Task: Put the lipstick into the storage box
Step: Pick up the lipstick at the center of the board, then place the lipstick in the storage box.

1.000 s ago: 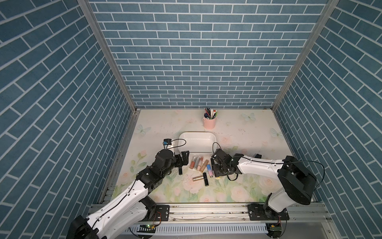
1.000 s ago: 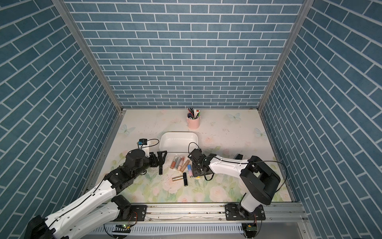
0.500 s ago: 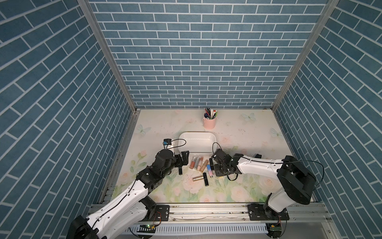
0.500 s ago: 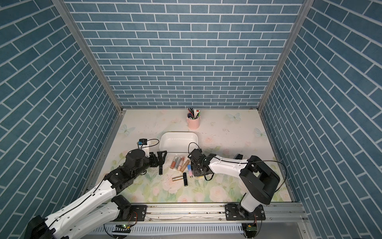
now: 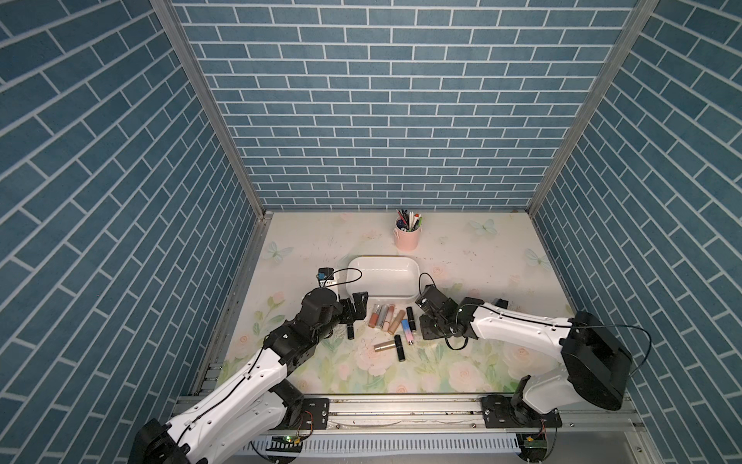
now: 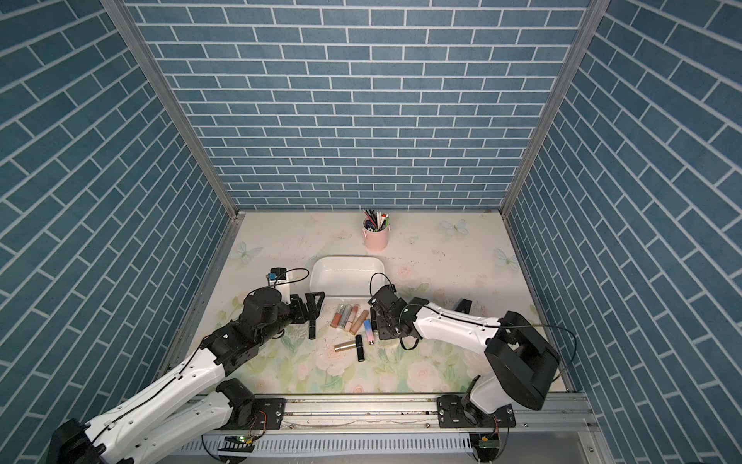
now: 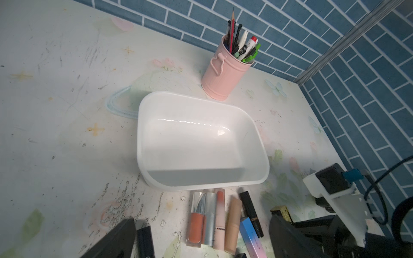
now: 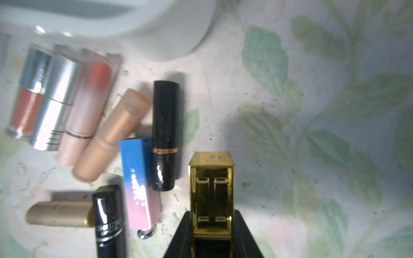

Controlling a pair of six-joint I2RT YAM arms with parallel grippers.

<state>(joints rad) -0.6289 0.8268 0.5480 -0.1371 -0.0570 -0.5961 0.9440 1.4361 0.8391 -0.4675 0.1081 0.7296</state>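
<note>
My right tool pinches the lipstick by its rear end, with a black finger on each side of it. The lipstick is a square-sided case in mirror gold. It has small raised rectangular marks in pairs along its upper face and a round emblem on the end cap. It sticks out of the tool toward the near right corner of the box and is outside it. I cannot tell whether it touches the counter. In both top views the tool hides it.

Just beside the lipstick, and apart from it, lies a banded tube, black with a copper ring. Next to that is a blue-to-pink stick. A row of peach, pink and silver tubes lies flat along the box's near wall.

My left tool hangs at the far end of that row, spread wide and holding nothing, with a black tube just beside it. Behind the box stands a pink cup full of pens.
</note>
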